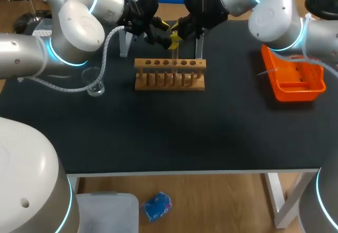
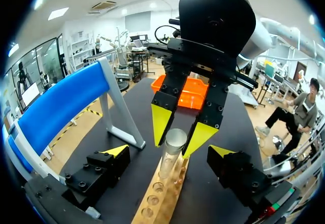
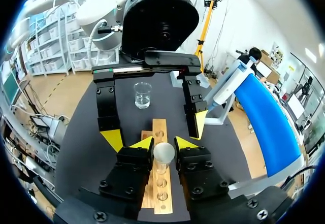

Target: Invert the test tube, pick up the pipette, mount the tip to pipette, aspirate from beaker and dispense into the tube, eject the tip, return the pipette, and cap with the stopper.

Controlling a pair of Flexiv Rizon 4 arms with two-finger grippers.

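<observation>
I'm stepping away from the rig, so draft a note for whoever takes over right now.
Right gripper: shut on the clear glass test tube, upright at the wooden tube rack.
Left gripper: open, facing it, touching nothing.
Clear glass beaker sits left of the rack; orange plastic tray right.
Done: tube gripped.
Left: pipetting, tip ejection, capping.

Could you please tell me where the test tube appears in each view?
Head view: test tube over the wooden rack, in the right gripper.
Left wrist view: test tube ahead, between the right gripper's tips.
Right wrist view: test tube between its own fingers.
Shared landmark: the wooden rack.
</observation>
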